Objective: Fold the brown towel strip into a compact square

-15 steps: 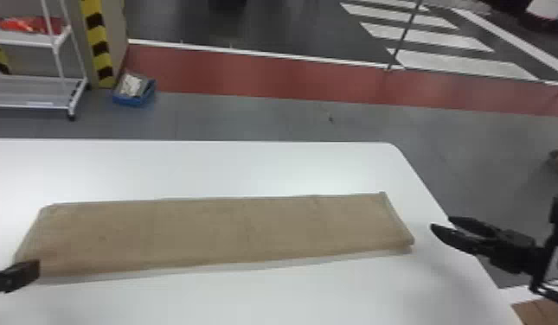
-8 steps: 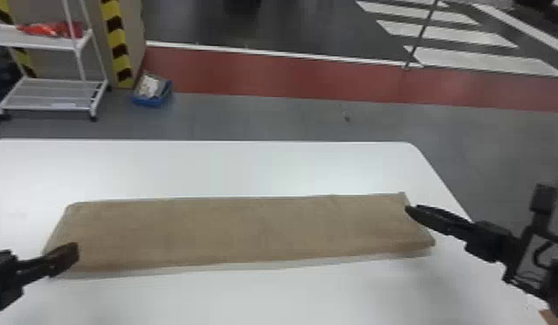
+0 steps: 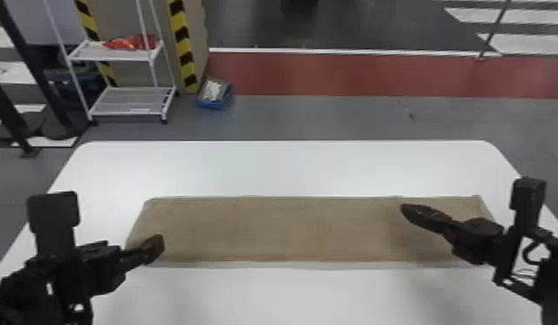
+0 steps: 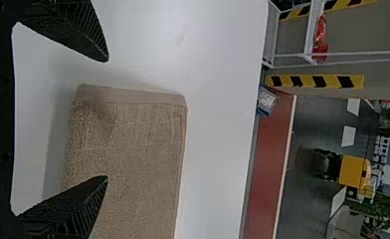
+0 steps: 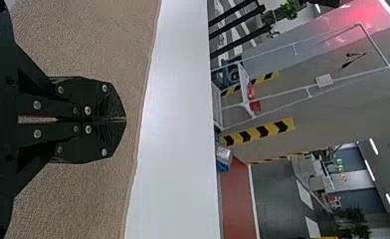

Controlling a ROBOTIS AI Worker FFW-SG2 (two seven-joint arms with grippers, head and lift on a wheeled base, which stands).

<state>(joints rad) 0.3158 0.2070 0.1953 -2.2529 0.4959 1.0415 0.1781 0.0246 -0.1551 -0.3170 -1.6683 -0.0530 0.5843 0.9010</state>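
Stretching lengthwise from left to right on the desk (image 3: 308, 168), the towel (image 3: 282, 229) lay with its left end nearest the left tool (image 4: 108, 118), spread open, while the right tool (image 5: 125, 119), closed, hung over its right part.

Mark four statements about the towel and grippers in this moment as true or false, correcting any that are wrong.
1. The brown towel lies on the white table. True.
2. The towel is already a compact square. False: it is a long strip.
3. The left gripper is shut. False: its fingers stand apart.
4. The right gripper has its fingers together. True.
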